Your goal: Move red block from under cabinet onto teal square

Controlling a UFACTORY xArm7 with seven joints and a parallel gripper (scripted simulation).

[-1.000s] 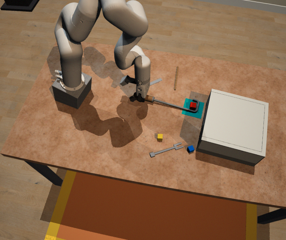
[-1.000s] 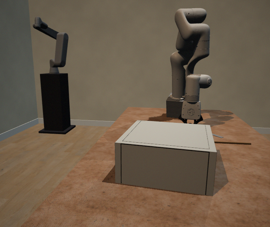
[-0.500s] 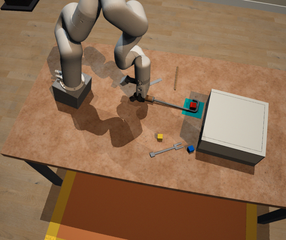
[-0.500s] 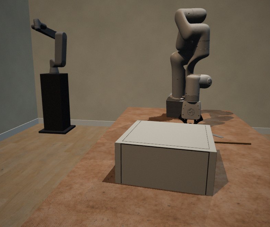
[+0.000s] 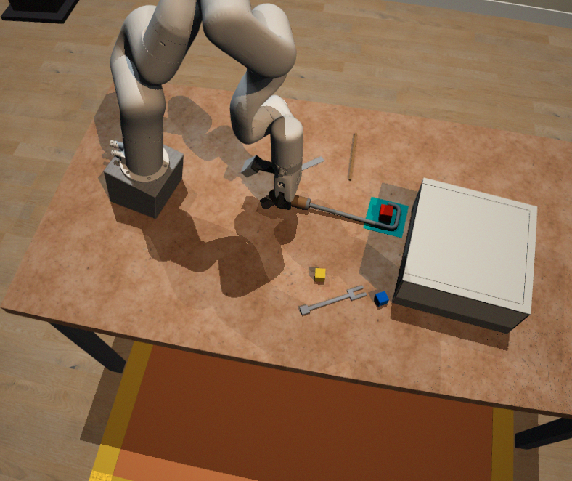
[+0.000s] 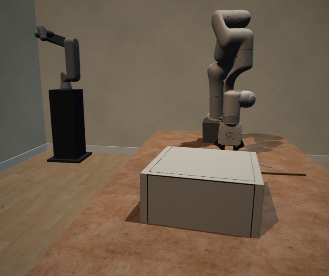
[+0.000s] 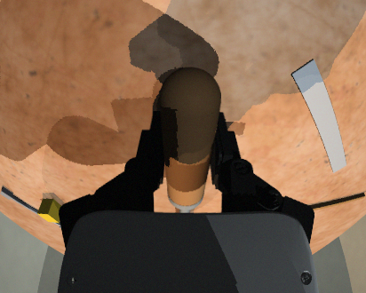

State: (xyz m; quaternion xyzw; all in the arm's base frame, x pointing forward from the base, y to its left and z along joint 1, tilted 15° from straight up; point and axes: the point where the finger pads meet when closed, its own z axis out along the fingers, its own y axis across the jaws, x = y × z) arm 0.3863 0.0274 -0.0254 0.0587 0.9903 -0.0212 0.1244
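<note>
A brown table carries the whole scene, with a white arm rising from a grey block near its far left side. To the right sits a white cabinet, its flat top closed off from above and its plain side panel filling the middle of the exterior view. Just beside the cabinet's left wall lies the teal square, and the red block rests on it, out in the open and apparently inside its edges, though the square's right part falls in the cabinet's shadow. A grey hook tool stretches from the arm across the table, its bent end curling around the far side of the block. The gripper points down at the table, its black fingers clamped on the tool's brown handle, which the wrist camera shows wedged between them. In front of the cabinet lie a grey fork-ended bar, a blue cube close to the cabinet's near corner, and a yellow cube a little further left. A thin wooden stick and a flat grey strip lie behind the gripper
</note>
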